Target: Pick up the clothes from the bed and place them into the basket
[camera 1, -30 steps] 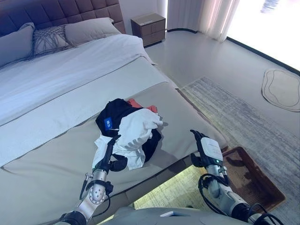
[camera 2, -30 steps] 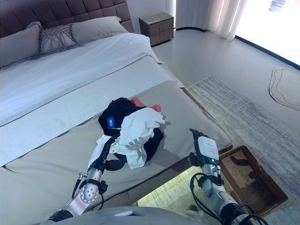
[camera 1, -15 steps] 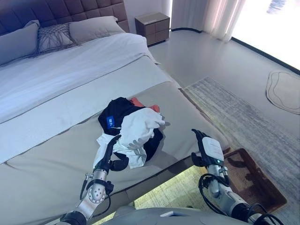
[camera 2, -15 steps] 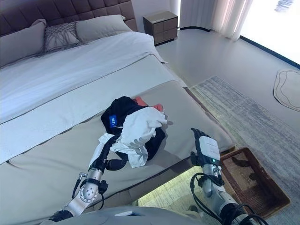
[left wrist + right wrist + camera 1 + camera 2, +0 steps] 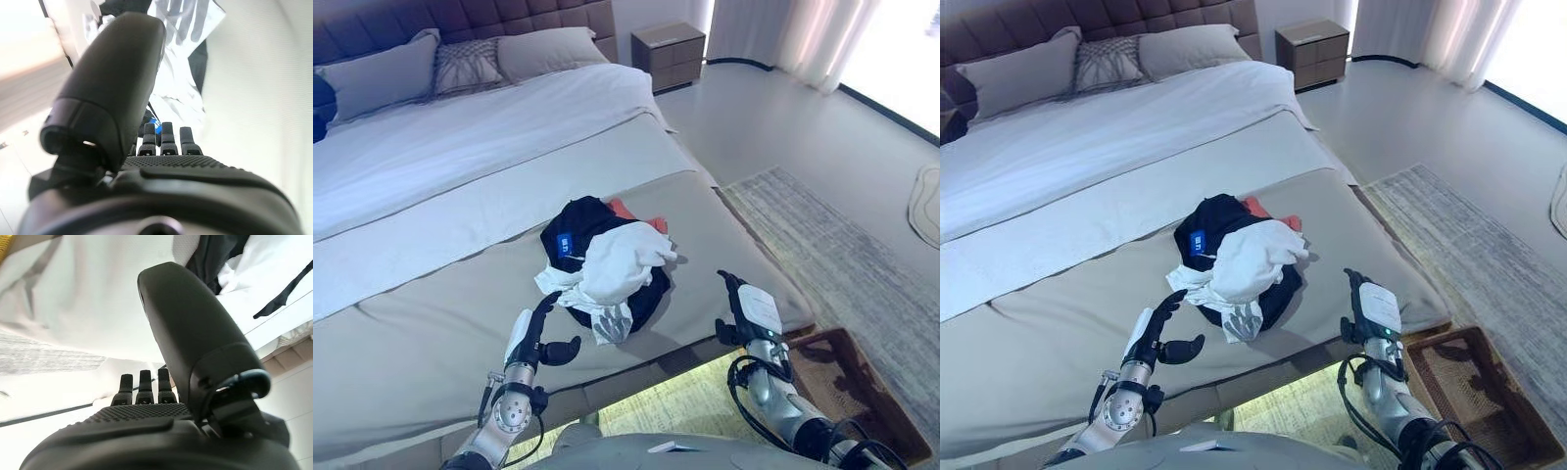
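A pile of clothes (image 5: 607,269) lies near the foot of the bed (image 5: 431,323): black, white and a bit of red cloth heaped together. My left hand (image 5: 534,338) is open above the bedspread, a little to the near left of the pile, touching nothing. My right hand (image 5: 751,311) is open too, held over the bed's near edge, empty. A brown woven basket (image 5: 852,392) stands on the floor to the right of that hand. In the left wrist view, the white cloth (image 5: 190,29) shows beyond the fingers.
Pillows (image 5: 470,64) line the headboard at the far end. A nightstand (image 5: 671,54) stands beside the bed. A grey rug (image 5: 842,255) covers the floor on the right, under the basket.
The camera has swung, so the whole scene shifted right. My left hand now sits clear of the pile's edge; the right hand has held its pose.
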### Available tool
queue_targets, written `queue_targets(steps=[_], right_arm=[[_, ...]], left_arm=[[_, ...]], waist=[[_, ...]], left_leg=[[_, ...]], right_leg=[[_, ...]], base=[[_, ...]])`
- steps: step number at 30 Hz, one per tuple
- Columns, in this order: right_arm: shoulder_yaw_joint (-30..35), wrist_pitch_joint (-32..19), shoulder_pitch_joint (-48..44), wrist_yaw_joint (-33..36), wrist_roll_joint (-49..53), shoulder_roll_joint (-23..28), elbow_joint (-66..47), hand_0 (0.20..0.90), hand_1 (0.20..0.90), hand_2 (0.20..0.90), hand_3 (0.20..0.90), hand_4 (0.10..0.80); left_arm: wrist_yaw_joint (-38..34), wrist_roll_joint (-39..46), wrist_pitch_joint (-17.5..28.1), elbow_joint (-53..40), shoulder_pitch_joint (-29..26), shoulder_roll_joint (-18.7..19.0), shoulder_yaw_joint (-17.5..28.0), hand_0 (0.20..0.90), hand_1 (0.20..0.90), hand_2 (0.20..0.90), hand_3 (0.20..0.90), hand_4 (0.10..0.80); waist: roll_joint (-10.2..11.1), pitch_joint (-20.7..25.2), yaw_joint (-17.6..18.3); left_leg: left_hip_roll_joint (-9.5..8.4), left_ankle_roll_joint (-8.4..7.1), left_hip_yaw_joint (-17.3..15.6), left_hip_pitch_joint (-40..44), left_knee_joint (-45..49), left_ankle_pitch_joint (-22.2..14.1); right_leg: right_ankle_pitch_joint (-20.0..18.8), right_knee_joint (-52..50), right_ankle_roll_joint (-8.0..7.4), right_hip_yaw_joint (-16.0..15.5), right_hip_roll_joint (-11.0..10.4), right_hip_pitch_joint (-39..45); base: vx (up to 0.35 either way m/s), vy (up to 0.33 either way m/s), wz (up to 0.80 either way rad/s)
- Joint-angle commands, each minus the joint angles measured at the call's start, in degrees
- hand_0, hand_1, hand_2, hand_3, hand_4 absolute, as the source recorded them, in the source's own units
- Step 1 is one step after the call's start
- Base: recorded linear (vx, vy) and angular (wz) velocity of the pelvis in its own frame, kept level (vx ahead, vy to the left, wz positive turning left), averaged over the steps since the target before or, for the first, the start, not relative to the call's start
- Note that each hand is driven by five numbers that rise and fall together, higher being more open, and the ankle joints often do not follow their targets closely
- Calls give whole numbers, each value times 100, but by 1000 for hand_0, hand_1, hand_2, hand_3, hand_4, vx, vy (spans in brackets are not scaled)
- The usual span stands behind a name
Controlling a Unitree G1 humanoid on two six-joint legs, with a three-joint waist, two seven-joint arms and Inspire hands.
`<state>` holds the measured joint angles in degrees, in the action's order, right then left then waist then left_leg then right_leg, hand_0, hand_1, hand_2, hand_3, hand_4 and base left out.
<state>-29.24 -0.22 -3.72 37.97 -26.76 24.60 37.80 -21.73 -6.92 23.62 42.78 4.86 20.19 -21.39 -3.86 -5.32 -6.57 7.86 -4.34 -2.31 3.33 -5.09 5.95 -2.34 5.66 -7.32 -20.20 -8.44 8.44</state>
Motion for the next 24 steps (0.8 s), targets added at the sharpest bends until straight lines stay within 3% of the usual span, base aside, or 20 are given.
queue_targets(steps=[1, 7, 12, 17, 24], right_arm=[[-142, 44, -985, 154, 80, 40, -539, 900, 900, 900, 900, 800], [-170, 407, -1902, -113, 324, 275, -512, 900, 900, 900, 900, 800], [-271, 560, -2750, -249, 476, 339, -252, 900, 900, 900, 900, 800], [-400, 733, -3969, -361, 668, 360, 395, 900, 900, 900, 900, 800], [-434, 693, -4939, -439, 707, 330, 1314, 900, 900, 900, 900, 800]], left_arm=[[-318, -170, 319, -585, -471, 467, 298, 900, 900, 900, 900, 800], [-175, -159, 340, -703, -683, 617, 248, 900, 900, 900, 900, 800], [-220, -102, 405, -698, -813, 607, 153, 900, 900, 900, 900, 800], [-324, 135, 676, -827, -1137, 648, 29, 900, 900, 900, 900, 800], [-553, 374, 972, -1286, -1515, 663, -28, 900, 900, 900, 900, 800]], waist=[[390, -111, -152], [384, -221, -315], [337, -397, -523], [194, -858, -797], [25, -1430, -1178]], left_leg=[[-404, 142, 3, 114, 9, -688], [-320, 101, -196, 3, 9, -575], [-416, 147, 14, -125, 237, -615], [-539, 159, 309, -758, 834, -649], [-701, 124, 596, -1209, 1085, -674]], right_leg=[[387, -139, 345, 264, 74, 23], [544, -504, 417, -99, -18, -77], [738, -983, 490, -188, -136, -242], [908, -1602, 585, -317, -332, -744], [1071, -1936, 591, -444, -466, -1057]], base=[[32, 20, 14], [6, 54, 20], [18, 78, 22], [-106, 71, 18], [-59, 25, 17]])
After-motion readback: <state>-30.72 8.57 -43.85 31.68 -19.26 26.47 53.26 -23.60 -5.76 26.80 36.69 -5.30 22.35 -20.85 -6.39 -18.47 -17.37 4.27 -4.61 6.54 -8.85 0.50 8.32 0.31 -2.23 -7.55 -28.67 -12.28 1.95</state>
